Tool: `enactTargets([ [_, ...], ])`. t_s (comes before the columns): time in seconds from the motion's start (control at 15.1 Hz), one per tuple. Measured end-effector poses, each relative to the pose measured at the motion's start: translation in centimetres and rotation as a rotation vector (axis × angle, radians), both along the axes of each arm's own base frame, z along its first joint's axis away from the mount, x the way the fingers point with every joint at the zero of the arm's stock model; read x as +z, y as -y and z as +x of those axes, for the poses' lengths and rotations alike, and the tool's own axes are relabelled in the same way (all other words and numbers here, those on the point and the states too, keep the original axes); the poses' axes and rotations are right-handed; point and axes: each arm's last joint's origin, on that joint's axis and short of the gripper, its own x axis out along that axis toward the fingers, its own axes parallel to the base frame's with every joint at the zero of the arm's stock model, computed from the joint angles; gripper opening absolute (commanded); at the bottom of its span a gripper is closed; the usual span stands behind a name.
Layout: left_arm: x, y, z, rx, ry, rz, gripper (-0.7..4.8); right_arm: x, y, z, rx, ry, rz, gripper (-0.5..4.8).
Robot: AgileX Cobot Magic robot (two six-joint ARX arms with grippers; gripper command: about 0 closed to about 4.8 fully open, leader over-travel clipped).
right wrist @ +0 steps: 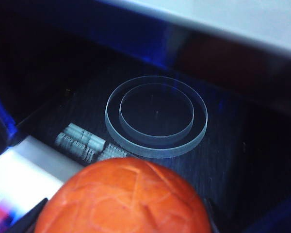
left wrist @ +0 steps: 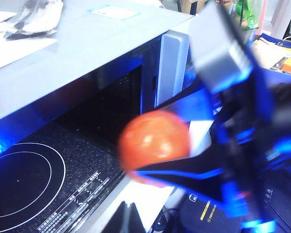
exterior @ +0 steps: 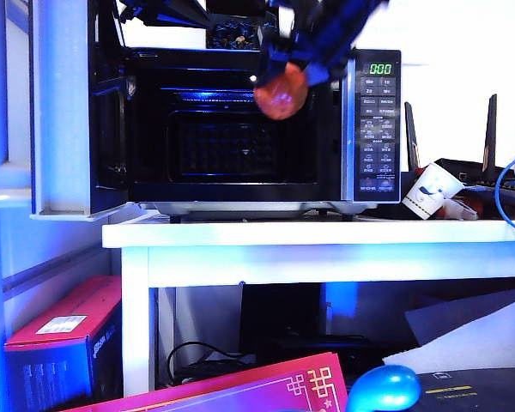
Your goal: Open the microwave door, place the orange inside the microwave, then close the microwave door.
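- right arm (left wrist: pixel 242 145): black links, glossy, strong blue sheen under the lighting
- grey boxy block (left wrist: pixel 218 46) up on its wrist, blurred
- right gripper (exterior: pixel 285 86): dark fingers, thin and flat
- left gripper (left wrist: pixel 123 221): dark finger tips only

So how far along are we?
Door already stands open. In hand: the right gripper holds the orange at the microwave opening, not yet set down inside. Left gripper shows only its finger tips. Left: release the orange, withdraw, close the door.
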Motion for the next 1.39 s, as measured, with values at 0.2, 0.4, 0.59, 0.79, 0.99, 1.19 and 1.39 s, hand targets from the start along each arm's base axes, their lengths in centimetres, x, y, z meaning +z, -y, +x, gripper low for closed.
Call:
enactTargets([
  [0.2, 0.0, 0.0, 0.0, 0.0, 0.0, 0.0, -0.05, -3.9, -1.1, 2.6, -0.003, 0.08, 0.039, 2.38],
  [0.4, 0.0, 0.0, 0.0, -0.001, -0.001, -0.001, -0.05, -8.2, -2.0, 4.6, -0.003, 0.073, 0.035, 2.38],
  [0.59, 0.0, 0.0, 0.0, -0.002, -0.001, -0.001, -0.05, -9.7, -2.6, 5.9, -0.003, 0.225, 0.104, 2.38],
  [0.79, 0.0, 0.0, 0.0, -0.002, -0.002, -0.002, -0.05, -11.8, -3.0, 6.8, -0.003, 0.275, 0.127, 2.38],
  [0.99, 0.0, 0.0, -0.1, -0.021, -0.003, -0.007, -0.05, -11.8, -3.9, 8.3, -0.035, 0.27, 0.138, 2.38],
  [1.19, 0.0, 0.0, -0.1, -0.023, -0.006, -0.007, -0.05, -11.5, -5.5, 10.4, -0.096, 0.271, 0.14, 2.38],
  [1.39, -0.1, 0.2, -0.1, -0.028, -0.01, -0.006, -0.05, -11.4, -5.8, 11.2, -0.033, 0.263, 0.137, 2.38],
])
